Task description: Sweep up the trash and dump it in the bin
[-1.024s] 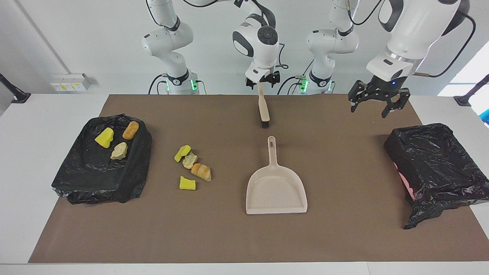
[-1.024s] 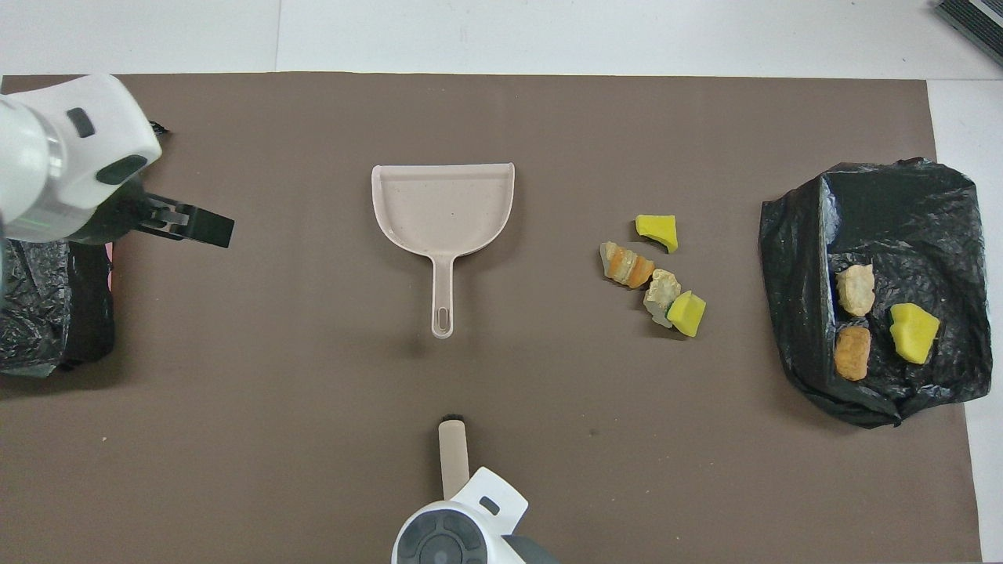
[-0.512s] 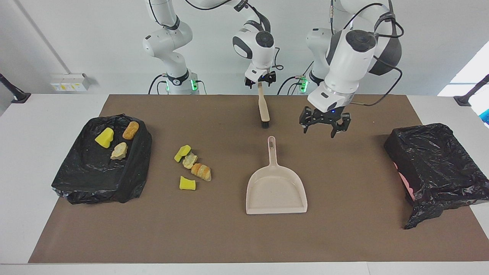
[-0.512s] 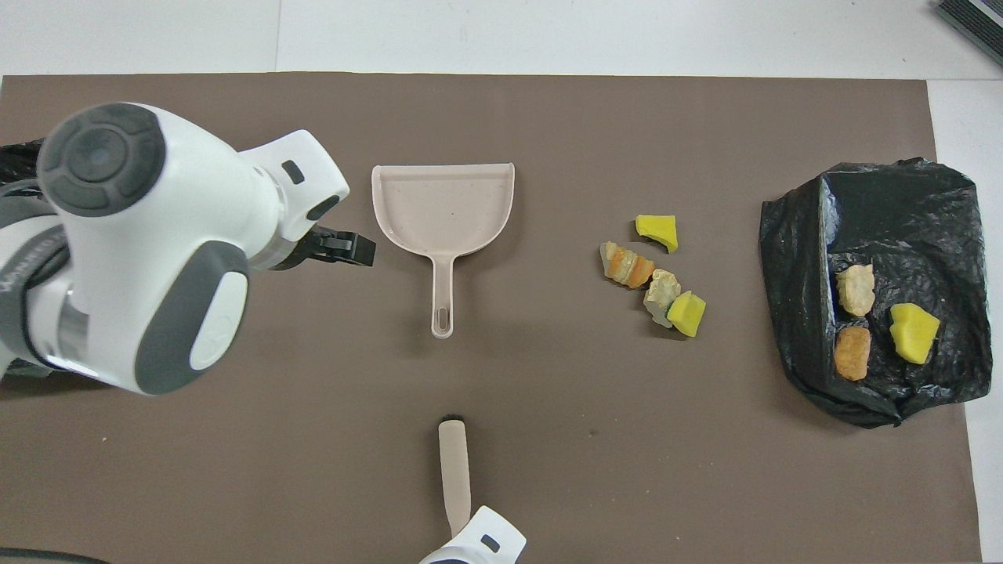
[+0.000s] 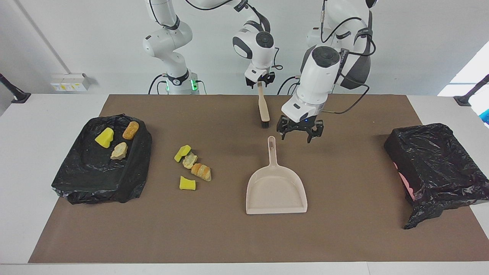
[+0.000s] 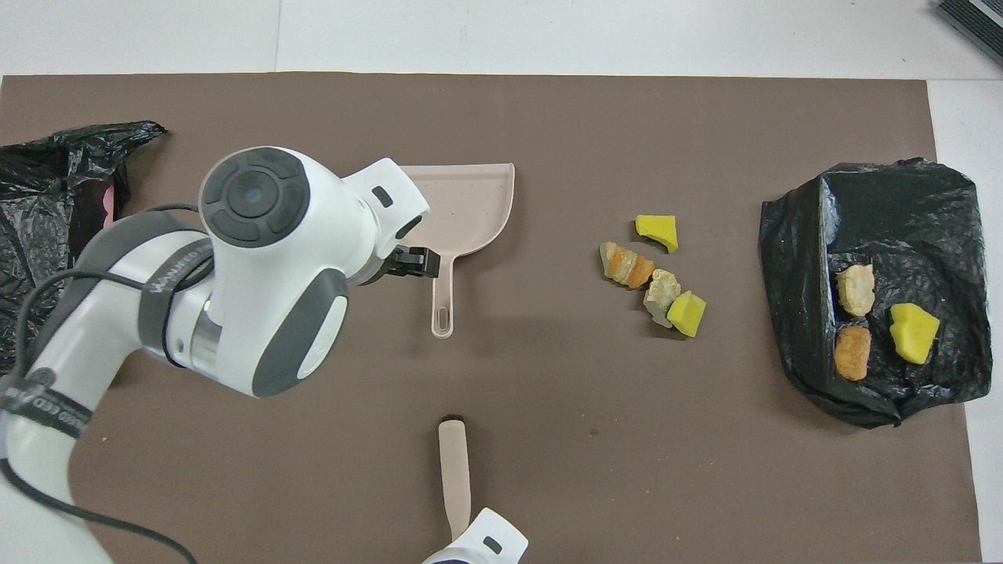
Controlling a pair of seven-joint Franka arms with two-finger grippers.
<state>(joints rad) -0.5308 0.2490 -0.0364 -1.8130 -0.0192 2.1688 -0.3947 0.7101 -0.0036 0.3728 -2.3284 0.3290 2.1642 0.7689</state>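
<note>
Several loose trash scraps lie on the brown mat: yellow sponge chunks, a tan lump and an orange-brown lump; they also show in the overhead view. Three more scraps rest on a black bag. The beige dustpan lies flat mid-mat, handle toward the robots. My left gripper is open, well above the mat near the handle's end. My right gripper is shut on a beige brush, bristles down.
A bin lined with a black bag stands at the left arm's end of the table. The black bag with scraps is at the right arm's end. The brown mat covers most of the white table.
My left arm has swung from near the black-lined bin to beside the dustpan handle and come down lower. The right gripper came down and closed on the brush.
</note>
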